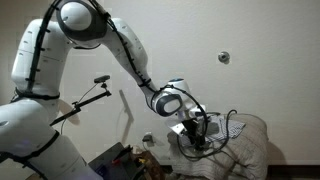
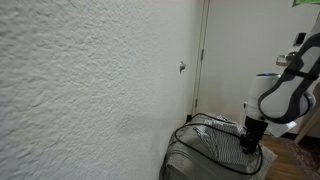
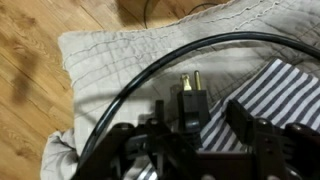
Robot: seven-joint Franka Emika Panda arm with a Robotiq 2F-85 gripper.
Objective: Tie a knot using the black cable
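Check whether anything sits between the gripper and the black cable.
Nothing visible does. In the wrist view the thin black cable arcs across the white quilted cloth just ahead of the gripper, its pronged plug nearest.

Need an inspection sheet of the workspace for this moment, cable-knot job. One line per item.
Surface: quilted pale cushion lying on wood floor.
Job's things: black cable arcs across the cushion; two-prong plug sits between the tool's fingers; no knot visible.
Clutter: striped cloth on the cushion.
Grippers: tool low over the cushion; part open.
Cables: arm's own cable runs along the white link.
Surroundings: textured wall, door, black rod with clamp head.
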